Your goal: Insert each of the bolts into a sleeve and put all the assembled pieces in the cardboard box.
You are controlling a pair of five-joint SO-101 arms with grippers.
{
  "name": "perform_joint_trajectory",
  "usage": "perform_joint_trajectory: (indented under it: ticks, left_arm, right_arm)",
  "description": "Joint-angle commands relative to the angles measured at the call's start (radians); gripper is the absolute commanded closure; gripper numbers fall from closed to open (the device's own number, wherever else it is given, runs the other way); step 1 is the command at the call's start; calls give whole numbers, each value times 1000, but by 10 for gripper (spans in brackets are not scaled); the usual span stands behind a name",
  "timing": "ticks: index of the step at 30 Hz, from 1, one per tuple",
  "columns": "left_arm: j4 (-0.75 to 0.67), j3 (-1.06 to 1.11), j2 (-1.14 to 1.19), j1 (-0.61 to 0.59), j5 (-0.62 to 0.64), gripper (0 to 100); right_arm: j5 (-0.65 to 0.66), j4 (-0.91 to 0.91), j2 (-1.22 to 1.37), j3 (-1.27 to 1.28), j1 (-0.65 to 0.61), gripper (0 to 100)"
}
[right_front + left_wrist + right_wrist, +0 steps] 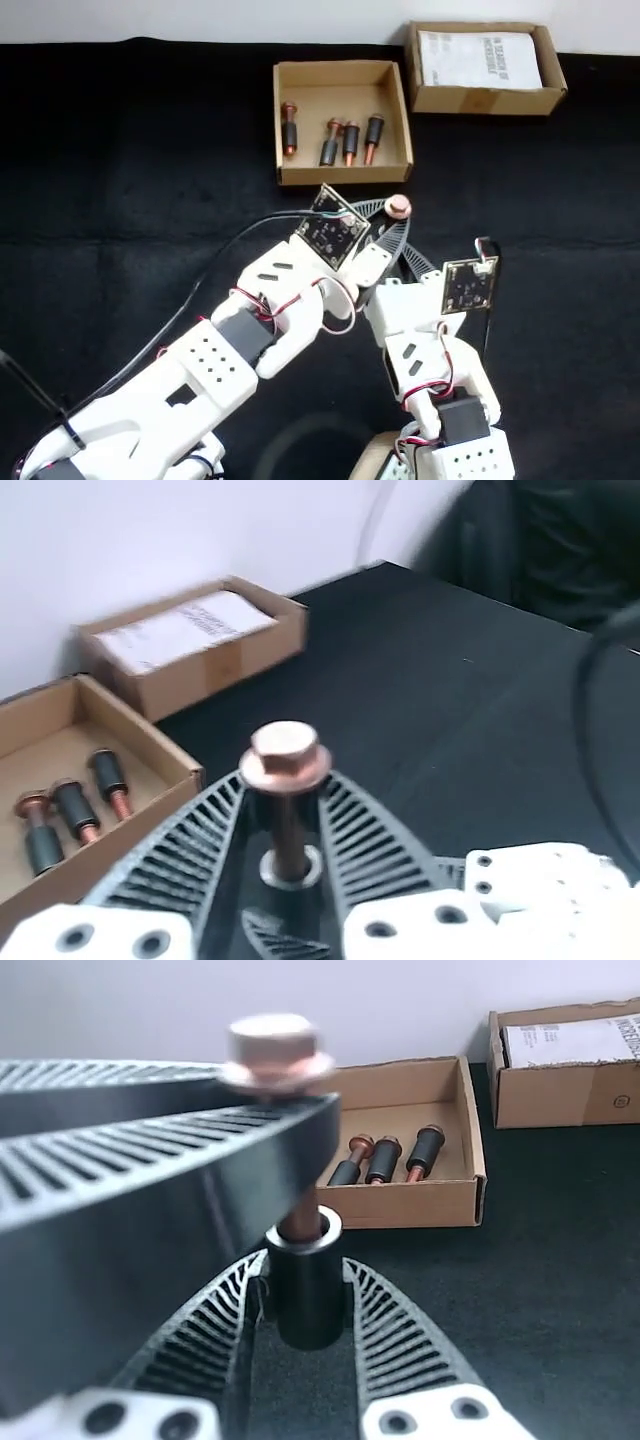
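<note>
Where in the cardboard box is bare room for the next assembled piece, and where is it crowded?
Free: the cardboard box floor between the lone assembled piece and the group of three, and along the far wall. Crowded: the right half, and in front, where left claw and right claw meet.

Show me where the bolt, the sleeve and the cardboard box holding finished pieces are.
bolt (285,748): left wrist view, on its copper head.
sleeve (305,1295): right wrist view, on its black side.
cardboard box (335,100): high view, on its bare floor.
</note>
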Motion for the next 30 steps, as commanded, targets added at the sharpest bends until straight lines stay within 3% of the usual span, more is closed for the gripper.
perform_joint_trajectory:
  ticks: [1, 9, 19, 30]
  left_arm:
    - [74, 18, -2, -33, -2, 785]
    - [250, 18, -58, -35, -2, 755]
    - [580, 21, -438, -65, -6, 761]
    - [692, 73, -796, -323, -8, 992]
  right_arm:
    - [-3, -21, -4, -19, -1, 991]
    - [87, -24, -4, -21, 1, 991]
    - [83, -24, 4, -21, 97, 991]
    - [81, -19, 7, -62, 91, 991]
